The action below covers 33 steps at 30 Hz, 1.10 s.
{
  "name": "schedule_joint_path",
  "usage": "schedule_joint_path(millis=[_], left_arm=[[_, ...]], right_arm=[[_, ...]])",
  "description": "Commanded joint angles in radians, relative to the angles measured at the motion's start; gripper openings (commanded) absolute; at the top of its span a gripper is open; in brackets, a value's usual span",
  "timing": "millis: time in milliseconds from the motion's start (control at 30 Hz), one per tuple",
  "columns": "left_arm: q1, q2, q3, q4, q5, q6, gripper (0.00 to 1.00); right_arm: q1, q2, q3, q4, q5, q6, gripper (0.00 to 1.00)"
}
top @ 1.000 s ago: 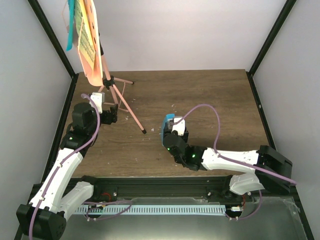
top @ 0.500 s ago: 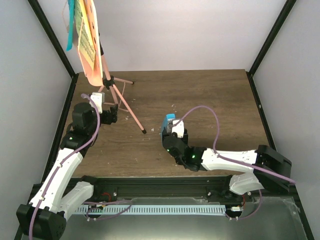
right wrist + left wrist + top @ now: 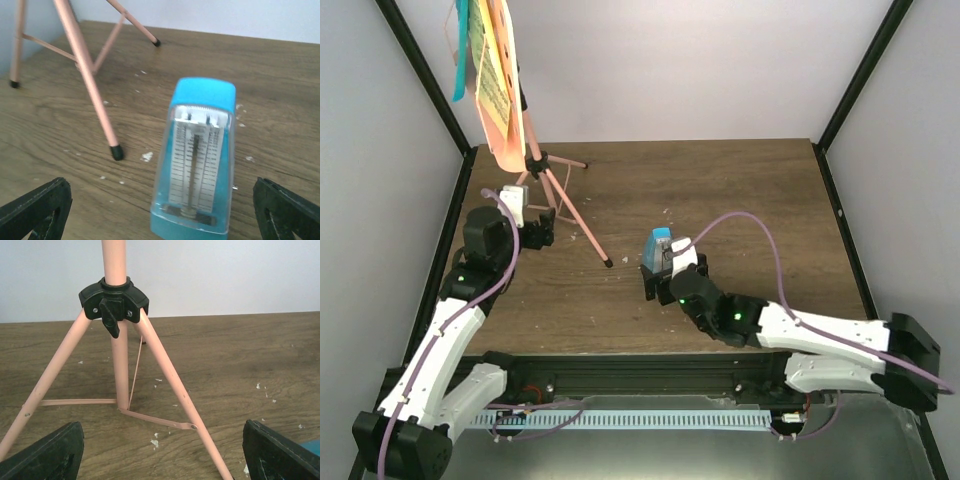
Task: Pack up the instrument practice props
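Note:
The small blue metronome (image 3: 658, 243) with its clear cover stands upright mid-table. In the right wrist view the metronome (image 3: 199, 155) sits just ahead of and between my open right gripper (image 3: 160, 205), untouched. In the top view the right gripper (image 3: 663, 277) is right in front of it. The salmon-pink music stand (image 3: 548, 180) stands at the back left. Its desk holds yellow sheets (image 3: 495, 85) and a blue sheet (image 3: 460, 60). My left gripper (image 3: 542, 230) is open and empty, facing the tripod legs (image 3: 165, 370) below the black hub (image 3: 114, 300).
The wooden table (image 3: 750, 200) carries small white specks (image 3: 155, 442). Grey walls and black frame posts (image 3: 850, 90) close in the left, back and right sides. The stand's nearest foot (image 3: 117, 152) rests just left of the metronome.
My right arm has swung its elbow to the right and drawn back slightly, so more of the metronome shows. The left arm and the stand have not moved.

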Motion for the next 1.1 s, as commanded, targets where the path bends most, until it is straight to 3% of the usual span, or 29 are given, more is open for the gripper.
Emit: schedule_joint_path(millis=[0, 133, 267, 400, 500, 833, 1067], left_arm=[[0.003, -0.01, -0.01, 0.009, -0.003, 0.012, 0.88], [0.0, -0.012, -0.015, 0.018, 0.044, 0.014, 0.88], [-0.047, -0.003, -0.01, 0.01, 0.098, -0.012, 0.88], [-0.152, 0.012, 0.015, -0.05, 0.131, -0.152, 0.87], [-0.213, 0.009, -0.043, 0.005, 0.2, -0.306, 0.85], [-0.391, 0.203, -0.196, 0.131, 0.183, -0.517, 0.75], [-0.459, 0.424, -0.214, 0.275, 0.191, -0.497, 0.64]], right_arm=[[0.001, -0.128, 0.001, -0.066, -0.152, -0.041, 1.0], [-0.026, -0.214, 0.01, -0.137, -0.232, -0.006, 1.0], [-0.14, -0.269, 0.008, -0.212, -0.347, 0.079, 1.0], [-0.274, -0.306, -0.024, -0.235, -0.473, 0.142, 0.98], [-0.371, -0.309, -0.064, -0.24, -0.553, 0.186, 0.91], [-0.728, -0.284, -0.276, -0.092, -0.883, 0.313, 0.82], [-0.784, -0.213, -0.373, 0.035, -0.974, 0.364, 0.79]])
